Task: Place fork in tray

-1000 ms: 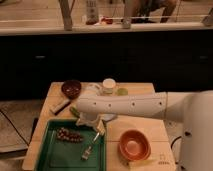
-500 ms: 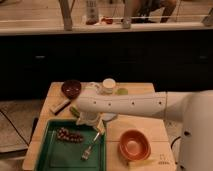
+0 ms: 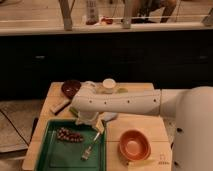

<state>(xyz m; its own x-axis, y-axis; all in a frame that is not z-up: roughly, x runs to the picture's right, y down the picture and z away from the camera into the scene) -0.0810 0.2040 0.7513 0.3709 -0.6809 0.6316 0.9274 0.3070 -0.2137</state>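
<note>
The tool (image 3: 91, 121) hangs low over the far right corner of the tray (image 3: 59, 156); whether it is wide or narrow cannot be told. The fork (image 3: 90, 146) lies inside the tray by its right rim, just beside the tool; contact unclear. Judgement: placement looks done. The next move calls for a straight lift clear of the fork.

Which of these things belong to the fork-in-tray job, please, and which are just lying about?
Job: fork, lying in the green tray; claw, just above the tray's far edge.
Lying about: orange bowl, dark bowl, white cup, grey block, brown cluster in tray.
</note>
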